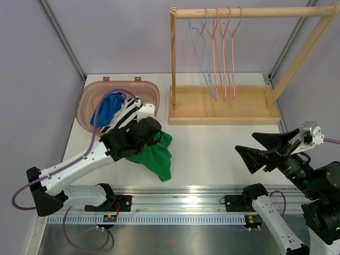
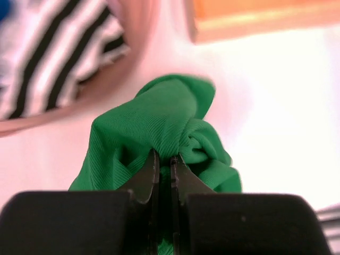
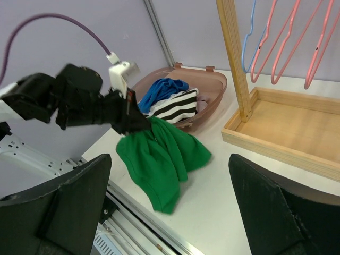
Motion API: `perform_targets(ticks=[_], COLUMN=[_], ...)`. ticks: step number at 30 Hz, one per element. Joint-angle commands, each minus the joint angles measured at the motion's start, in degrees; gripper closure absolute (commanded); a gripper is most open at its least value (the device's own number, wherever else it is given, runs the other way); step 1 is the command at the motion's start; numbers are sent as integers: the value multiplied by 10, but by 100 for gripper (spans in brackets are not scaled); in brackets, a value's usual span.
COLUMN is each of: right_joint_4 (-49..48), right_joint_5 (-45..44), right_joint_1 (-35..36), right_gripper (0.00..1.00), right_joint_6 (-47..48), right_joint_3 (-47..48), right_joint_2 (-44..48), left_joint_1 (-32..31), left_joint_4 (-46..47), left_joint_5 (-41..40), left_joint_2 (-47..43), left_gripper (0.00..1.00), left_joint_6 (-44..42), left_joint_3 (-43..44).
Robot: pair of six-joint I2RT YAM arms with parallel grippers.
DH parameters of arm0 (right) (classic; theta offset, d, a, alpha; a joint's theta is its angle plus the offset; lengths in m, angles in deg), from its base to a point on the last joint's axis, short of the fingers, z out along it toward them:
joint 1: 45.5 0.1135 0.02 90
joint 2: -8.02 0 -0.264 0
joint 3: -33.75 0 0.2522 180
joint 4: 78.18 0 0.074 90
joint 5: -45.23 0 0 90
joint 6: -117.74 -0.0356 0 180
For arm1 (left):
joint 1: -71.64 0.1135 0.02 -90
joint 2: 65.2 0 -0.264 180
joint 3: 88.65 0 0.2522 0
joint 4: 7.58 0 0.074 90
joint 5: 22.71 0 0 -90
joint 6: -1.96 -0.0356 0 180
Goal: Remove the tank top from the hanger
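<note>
My left gripper (image 2: 164,159) is pinched shut on the green tank top (image 1: 158,157), which hangs in the air over the table (image 1: 212,151) just beside the basket (image 1: 87,103). My right gripper (image 1: 247,143) stands spread, well right of the basket.

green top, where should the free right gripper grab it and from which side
Probably the loose lower end of the green top, coming in from its right side. The left gripper pinches the bunched upper fold, so the rest droops toward the table as a free flap on the side facing the open right gripper.
</note>
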Motion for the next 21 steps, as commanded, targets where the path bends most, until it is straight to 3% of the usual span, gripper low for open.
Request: perform_targets(ticks=[1, 7, 10, 11, 17, 21], right_joint_4=[-16, -35, -38, -40, -64, -74], right_joint_5=[9, 9, 10, 11, 20, 26], right_joint_1=[-1, -1, -1, -1, -1, -1], right_gripper=[1, 0, 1, 1, 0, 0], right_joint_6=[6, 2, 3, 1, -1, -1], right_joint_3=[7, -16, -21, -24, -40, -51], right_joint_2=[2, 5, 1, 1, -12, -22], left_joint_1=[47, 154, 235, 288, 461, 494], left_joint_4=[-70, -118, -117, -112, -83, -85], left_joint_5=[-49, -48, -26, -16, 129, 208], left_joint_2=[-30, -9, 12, 20, 127, 216], left_gripper=[100, 100, 100, 100, 100, 100], left_joint_6=[-40, -108, -143, -150, -174, -183], left_joint_3=[87, 253, 328, 343, 455, 519])
